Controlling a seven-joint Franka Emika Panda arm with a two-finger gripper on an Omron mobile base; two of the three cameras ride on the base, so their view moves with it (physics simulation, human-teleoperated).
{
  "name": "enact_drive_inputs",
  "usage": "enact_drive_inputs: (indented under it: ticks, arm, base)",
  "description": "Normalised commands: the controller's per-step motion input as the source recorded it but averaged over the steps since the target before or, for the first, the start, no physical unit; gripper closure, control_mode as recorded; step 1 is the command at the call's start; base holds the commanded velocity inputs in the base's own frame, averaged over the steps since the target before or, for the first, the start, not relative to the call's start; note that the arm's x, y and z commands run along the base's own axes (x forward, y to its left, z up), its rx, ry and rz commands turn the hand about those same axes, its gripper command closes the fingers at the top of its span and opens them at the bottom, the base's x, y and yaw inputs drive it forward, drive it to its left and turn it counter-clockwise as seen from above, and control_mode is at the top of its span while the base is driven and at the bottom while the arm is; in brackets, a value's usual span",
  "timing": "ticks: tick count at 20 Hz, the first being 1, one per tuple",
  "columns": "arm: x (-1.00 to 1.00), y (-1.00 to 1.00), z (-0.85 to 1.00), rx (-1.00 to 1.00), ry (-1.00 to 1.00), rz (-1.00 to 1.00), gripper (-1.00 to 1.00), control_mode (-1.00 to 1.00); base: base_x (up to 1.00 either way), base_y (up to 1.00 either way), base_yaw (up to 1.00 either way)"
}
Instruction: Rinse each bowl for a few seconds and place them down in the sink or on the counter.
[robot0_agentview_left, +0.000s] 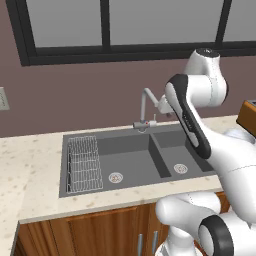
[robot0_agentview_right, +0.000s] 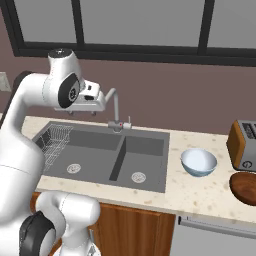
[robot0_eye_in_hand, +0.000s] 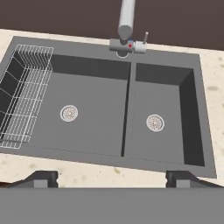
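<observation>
Here the gripper hangs high above the dark grey double-basin sink, looking down into it from the front edge. Its two dark fingers stand wide apart at the bottom of the hand view, with nothing between them. In the right base view the hand sits up near the top of the curved silver tap, over the left part of the sink.

Both basins have a round silver drain at the bottom. A white wire rack lies along the left wall of the left basin; the left base view shows it there too. The tap's base and small lever stand on the back rim, at the divider between the basins.

One pale blue-grey bowl stands upright on the beige speckled worktop, just to the right of the sink and well apart from the gripper. Farther right on the worktop stand a toaster and, in front of it, a dark brown wooden bowl, cut by the frame edge.
</observation>
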Motion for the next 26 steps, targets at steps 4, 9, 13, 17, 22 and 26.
enact_drive_inputs:
  ticks: [4, 9, 13, 17, 22, 26]
  arm:
    - [-0.18, -0.16, 0.09, -0.02, -0.07, 0.01, -1.0, -1.0]
    - [-0.14, -0.18, 0.06, -0.01, -0.04, 0.01, -1.0, -1.0]
    - [-0.12, -0.2, 0.01, 0.0, -0.06, 0.01, -1.0, -1.0]
    - [-0.11, -0.21, 0.0, 0.0, -0.09, 0.03, -1.0, -1.0]
    - [-0.15, -0.22, -0.12, 0.02, -0.1, 0.07, -1.0, -1.0]
    - [-0.16, -0.24, -0.13, 0.03, -0.13, 0.09, -1.0, -1.0]
  base:
    - [0.0, 0.0, 0.0]
    - [0.0, 0.0, 0.0]
    - [0.0, 0.0, 0.0]
    - [0.0, 0.0, 0.0]
    - [0.0, 0.0, 0.0]
    - [0.0, 0.0, 0.0]
